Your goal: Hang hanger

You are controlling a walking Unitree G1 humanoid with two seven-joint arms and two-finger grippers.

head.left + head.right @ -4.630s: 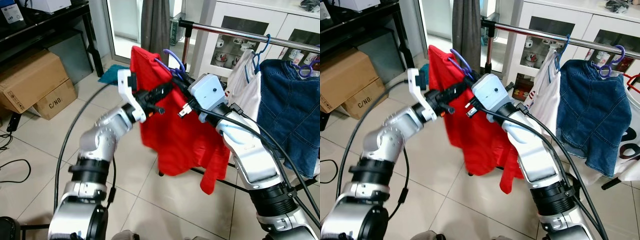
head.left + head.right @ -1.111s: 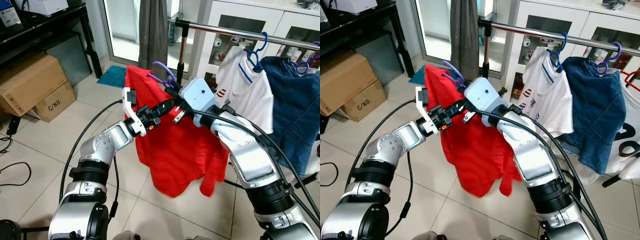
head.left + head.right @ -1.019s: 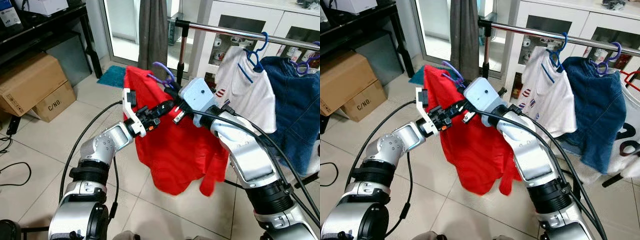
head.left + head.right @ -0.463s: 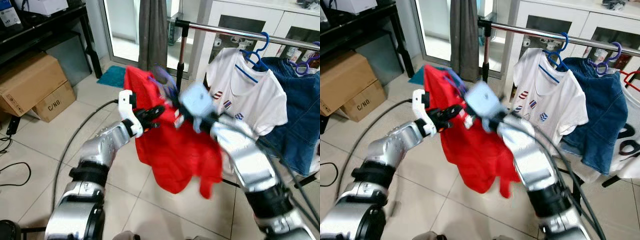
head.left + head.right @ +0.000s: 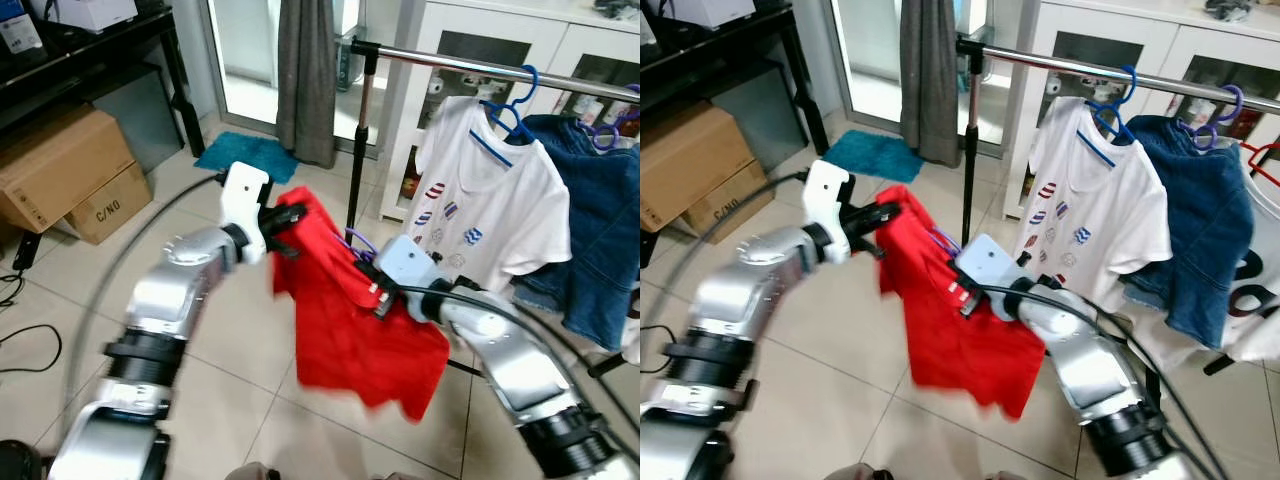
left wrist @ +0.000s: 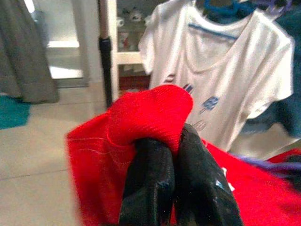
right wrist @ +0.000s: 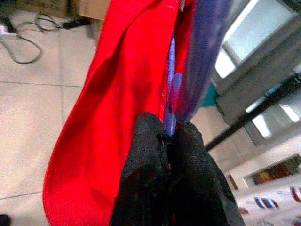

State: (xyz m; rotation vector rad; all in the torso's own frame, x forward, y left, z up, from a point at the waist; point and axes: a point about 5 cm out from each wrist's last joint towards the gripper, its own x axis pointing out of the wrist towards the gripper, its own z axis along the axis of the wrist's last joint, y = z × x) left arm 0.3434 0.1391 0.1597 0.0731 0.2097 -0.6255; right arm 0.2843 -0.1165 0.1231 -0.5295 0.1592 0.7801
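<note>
Right gripper (image 7: 170,136) pinches purple hanger (image 5: 359,243); left gripper (image 6: 175,141) clamps red shirt (image 5: 350,320) shoulder. Rail (image 5: 470,66) lies above, farther away; right arm nearer.

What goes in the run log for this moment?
left gripper: shut on red shirt | right gripper: shut on purple hanger | rail: hanger not yet hung

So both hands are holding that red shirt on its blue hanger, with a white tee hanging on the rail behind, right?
Nearly. The hanger in the red shirt is purple, not blue, as the right eye view shows. Both the left hand and right hand hold it, and the white tee hangs on the rail.
</note>
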